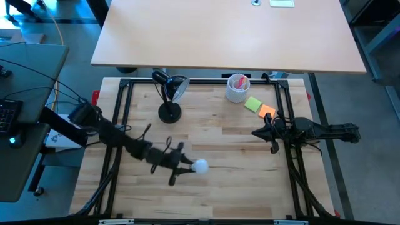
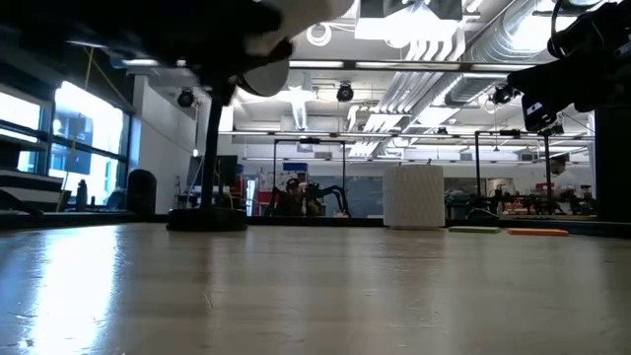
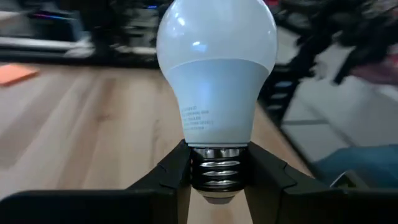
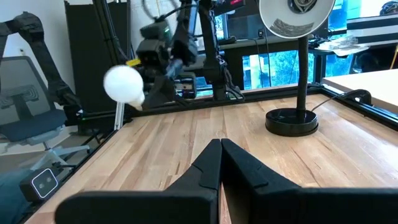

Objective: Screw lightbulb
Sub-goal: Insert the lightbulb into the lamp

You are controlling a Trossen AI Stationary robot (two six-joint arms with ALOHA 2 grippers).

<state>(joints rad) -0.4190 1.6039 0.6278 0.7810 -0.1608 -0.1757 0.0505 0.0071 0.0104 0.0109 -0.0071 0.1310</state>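
The left gripper [image 1: 185, 167] is clamped on the silvery screw base of the small white rounded lightbulb [image 1: 200, 166], one dark finger [image 3: 168, 177] on each side of the threads; the bulb is held above the pale wooden table [image 1: 219, 144], near its middle front, globe pointing away from the arm; the black desk lamp with cone shade and round base [image 1: 170, 94] stands well apart at the table's back; a white ribbed cup [image 1: 237, 88] sits further right, just beside green and orange sticky notes [image 1: 259, 107]; the right gripper [image 1: 257, 132] waits at the right side, fingers pressed together, holding nothing.
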